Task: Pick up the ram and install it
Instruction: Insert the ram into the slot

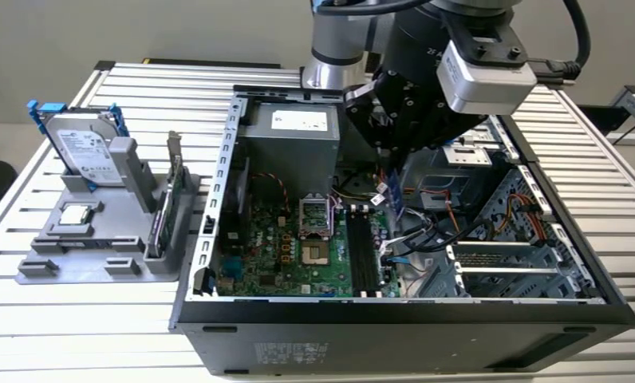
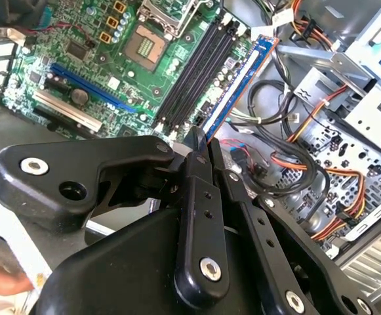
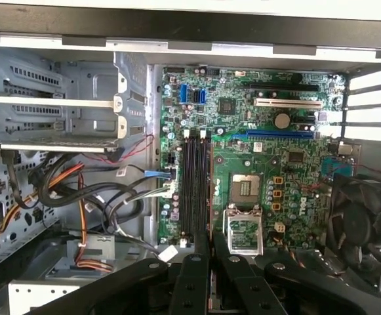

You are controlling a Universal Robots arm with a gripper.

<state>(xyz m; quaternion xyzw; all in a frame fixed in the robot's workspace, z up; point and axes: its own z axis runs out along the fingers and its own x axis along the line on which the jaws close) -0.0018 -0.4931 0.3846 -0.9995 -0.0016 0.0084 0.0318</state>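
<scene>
Light in the exterior view is soft and even from overhead. The table point(image 1: 62, 319) slats go nearly white, while the motherboard point(image 1: 296, 247) sits dimmer down in the case point(image 1: 403, 327), with the arm point(image 1: 403, 88) shading the cables just beside it. In the first wrist view the vent slots point(image 3: 367, 98) past the motherboard blow out white, and the fan point(image 3: 364, 223) next to it looks murky. In the second wrist view the drive cage point(image 2: 367, 111) beside the motherboard glares, and the ram point(image 2: 237, 84), pinched in the gripper point(image 2: 202, 141), has a bright blue sheen.
</scene>
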